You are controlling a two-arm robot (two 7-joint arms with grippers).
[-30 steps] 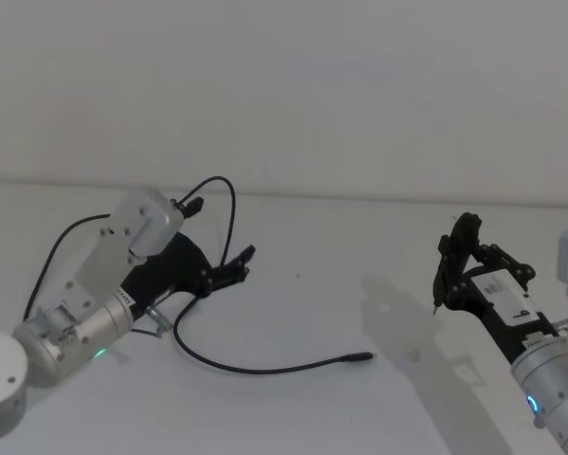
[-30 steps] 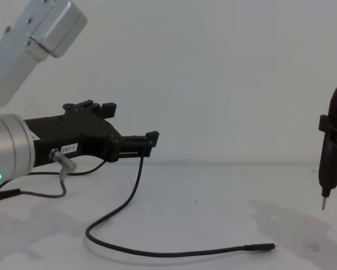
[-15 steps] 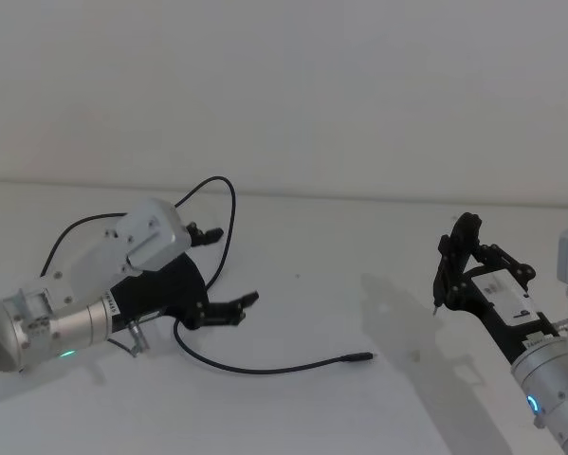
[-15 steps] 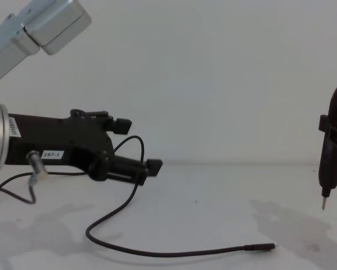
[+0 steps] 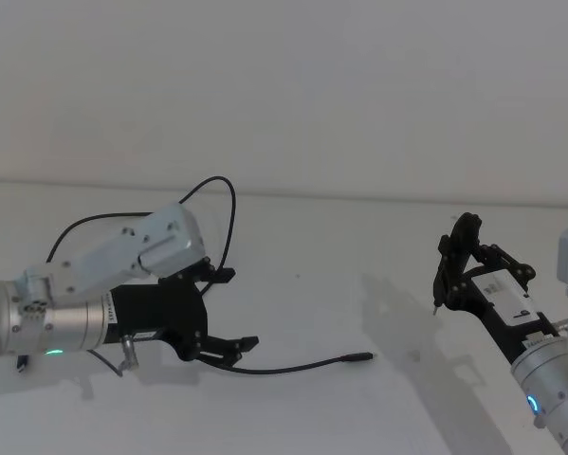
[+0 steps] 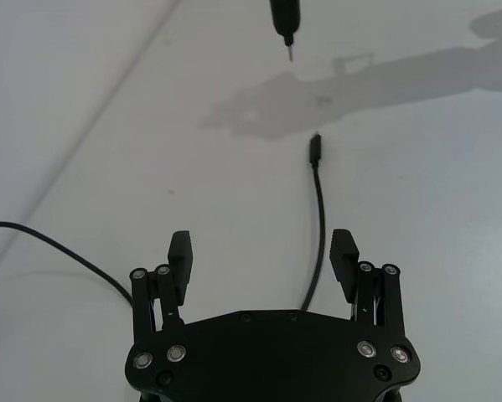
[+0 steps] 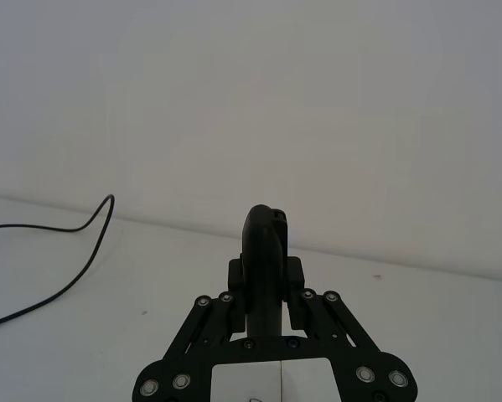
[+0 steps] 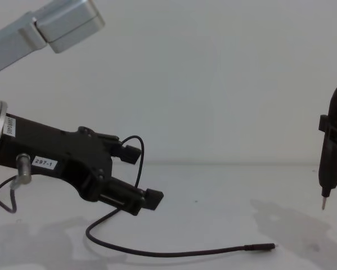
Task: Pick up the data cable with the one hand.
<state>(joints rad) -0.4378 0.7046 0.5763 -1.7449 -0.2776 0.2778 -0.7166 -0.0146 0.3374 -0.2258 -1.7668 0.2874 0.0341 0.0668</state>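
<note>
the left gripper [image 5: 234,310] is the nearer one by far. it is hanging low over the surface [image 5: 312,275] on the robot's left, pitched forward and down, with its fingers [image 6: 180,251] spread wide and holding nothing.

the data cable [image 5: 302,366] is lying flat on the surface just below and ahead of those fingertips. its free stretch is running away from the gripper toward the right and ending in the plug [image 5: 359,357]. in the left wrist view the cord is passing lengthwise through the gap between the fingers, so they are set to close across it rather than along it. it is sitting off-centre, though, close to one finger and well away from the other. the chest view is showing the lower fingertip clear of the cord, not touching it.

so you are likely needing a short drop, with a slight sideways nudge to centre the cord before closing.

the right gripper [image 5: 457,263] is waiting well apart on the right, closed around a slim black tool [image 7: 264,251].
</note>
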